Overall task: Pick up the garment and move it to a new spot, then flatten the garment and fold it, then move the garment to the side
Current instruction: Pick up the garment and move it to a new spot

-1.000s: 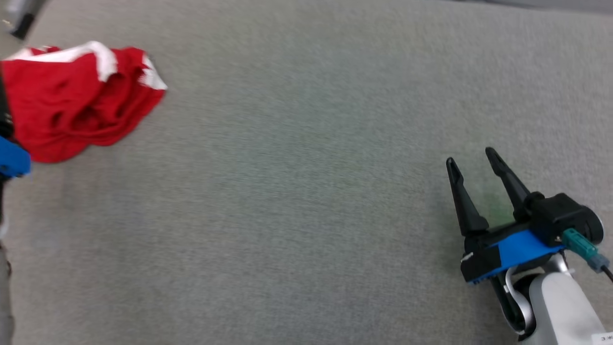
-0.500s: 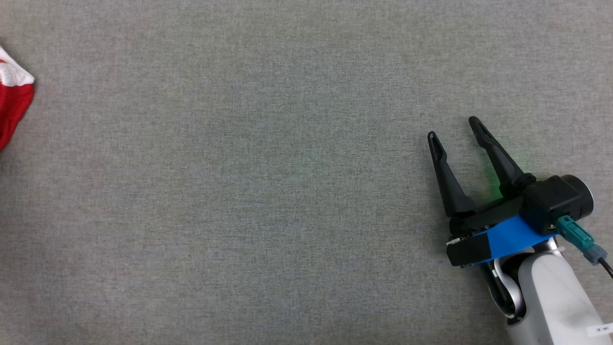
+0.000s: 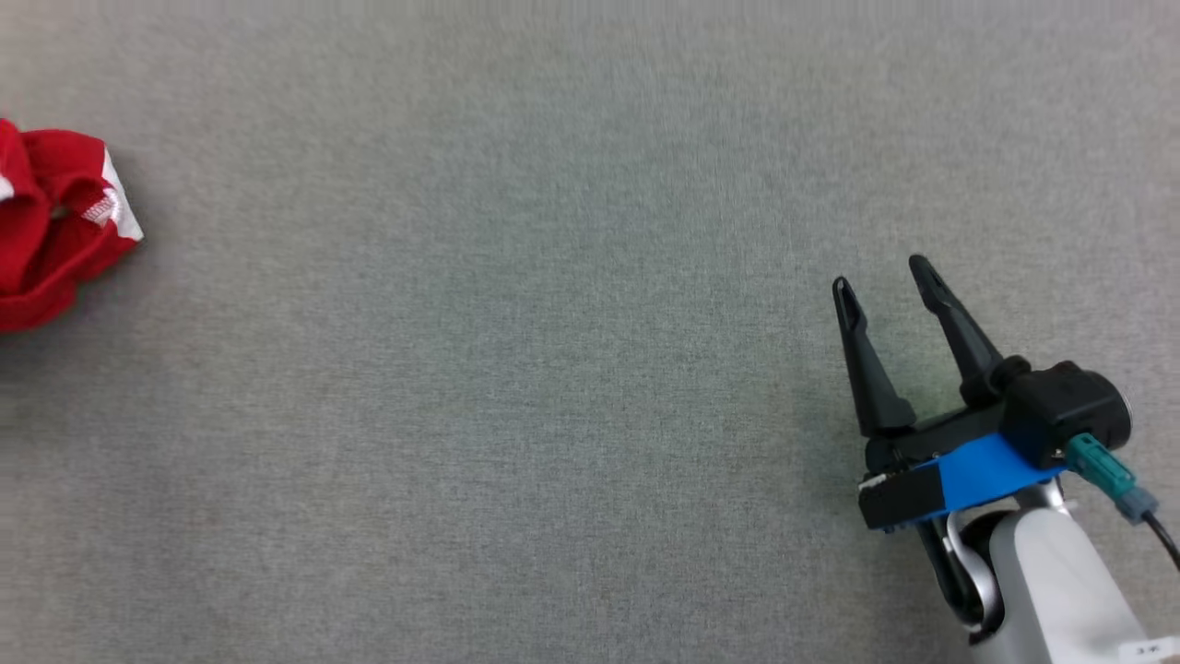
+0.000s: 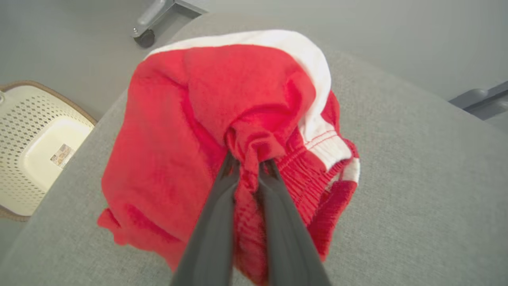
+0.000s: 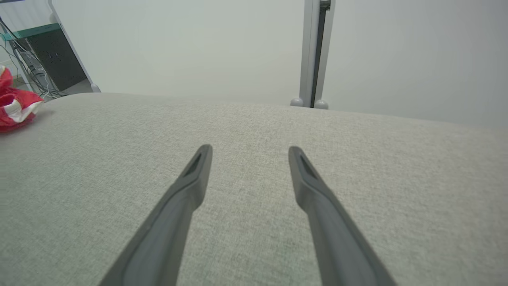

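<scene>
The garment (image 4: 190,131) is a red piece of clothing with white stripes, bunched up on the grey fabric surface (image 3: 516,369). In the left wrist view my left gripper (image 4: 249,162) is shut on a pinched fold of the garment near its elastic waistband. The head view shows the garment (image 3: 51,221) at the far left edge, partly cut off. My right gripper (image 3: 885,288) hovers open over bare fabric at the lower right, far from the garment. In the right wrist view my right gripper (image 5: 249,153) has nothing between its fingers, and the garment (image 5: 16,105) lies far off to the left.
A cream perforated basket (image 4: 35,147) stands on the floor beyond the surface's edge in the left wrist view. A wheeled leg (image 4: 152,22) and a metal post (image 5: 315,51) stand past the far edge, with a white wall behind.
My left gripper has shut on the garment. The garment sits further right in the head view than a second ago. My right gripper stays open.
</scene>
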Robot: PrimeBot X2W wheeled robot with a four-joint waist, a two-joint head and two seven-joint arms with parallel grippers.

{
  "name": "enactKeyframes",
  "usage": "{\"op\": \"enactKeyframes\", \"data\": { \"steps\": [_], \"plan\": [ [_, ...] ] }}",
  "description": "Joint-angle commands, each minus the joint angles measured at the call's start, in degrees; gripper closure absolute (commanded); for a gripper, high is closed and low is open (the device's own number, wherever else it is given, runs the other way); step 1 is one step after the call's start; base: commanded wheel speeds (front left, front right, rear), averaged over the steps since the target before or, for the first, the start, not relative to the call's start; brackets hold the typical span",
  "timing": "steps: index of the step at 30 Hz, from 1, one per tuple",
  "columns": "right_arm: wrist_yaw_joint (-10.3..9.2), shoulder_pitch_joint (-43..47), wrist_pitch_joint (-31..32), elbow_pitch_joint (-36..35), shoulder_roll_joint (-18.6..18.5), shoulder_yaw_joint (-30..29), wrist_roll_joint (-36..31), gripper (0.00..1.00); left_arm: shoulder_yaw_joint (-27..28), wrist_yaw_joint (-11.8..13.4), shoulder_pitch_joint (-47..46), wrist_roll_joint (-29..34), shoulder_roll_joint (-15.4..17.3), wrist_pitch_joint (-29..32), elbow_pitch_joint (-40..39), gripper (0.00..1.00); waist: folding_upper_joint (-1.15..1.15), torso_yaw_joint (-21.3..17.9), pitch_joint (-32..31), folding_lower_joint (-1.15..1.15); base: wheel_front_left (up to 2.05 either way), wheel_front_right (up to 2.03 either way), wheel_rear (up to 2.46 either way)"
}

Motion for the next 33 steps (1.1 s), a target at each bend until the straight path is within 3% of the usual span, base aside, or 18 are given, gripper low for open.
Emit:
{"op": "enactKeyframes", "data": {
  "steps": [1, 7, 18, 20, 27, 33],
  "plan": [
    [0.0, 1.3, -0.5, 0.9, 0.3, -0.2, 0.3, 0.0, -0.4, -0.9, 0.3, 0.9, 0.8, -1.0, -2.6, 1.0, 0.0, -1.1, -3.2, 0.0, 0.0, 0.0, 0.0],
    [0.0, 3.6, -0.9, 3.6, 0.6, -0.6, 1.1, 0.0, -4.4, -4.3, -0.7, 2.3, 1.2, -1.0, -11.9, 1.0, 0.0, -2.5, -11.2, 0.0, 0.0, 0.0, 0.0],
    [0.0, 6.1, -0.6, 6.1, 1.2, 0.9, 2.7, 0.0, -14.2, -7.4, -0.8, -3.7, -4.8, 5.1, -26.7, 1.0, 0.0, -8.8, -20.6, 0.0, 0.0, 0.0, 0.0],
    [0.0, 6.2, -0.1, 6.1, 1.4, 1.8, 3.0, 0.0, -18.5, -7.9, 0.7, -5.4, -7.2, 6.4, -29.2, 1.0, 0.0, -11.0, -21.5, 0.0, 0.0, 0.0, 0.0],
    [0.0, 6.4, 0.1, 5.9, 1.6, 2.1, 3.3, 0.0, -26.9, -8.4, 4.1, -5.0, -11.3, 5.3, -27.7, 1.0, 0.0, -15.0, -21.0, 0.0, 0.0, 0.0, 0.0],
    [0.0, 5.5, -0.3, 6.0, 2.0, 2.5, 3.7, 0.0, -31.7, -8.6, 8.3, -2.8, -14.9, -1.2, -19.0, 1.0, 0.0, -18.5, -19.4, 0.0, 0.0, 0.0, 0.0]
  ]
}}
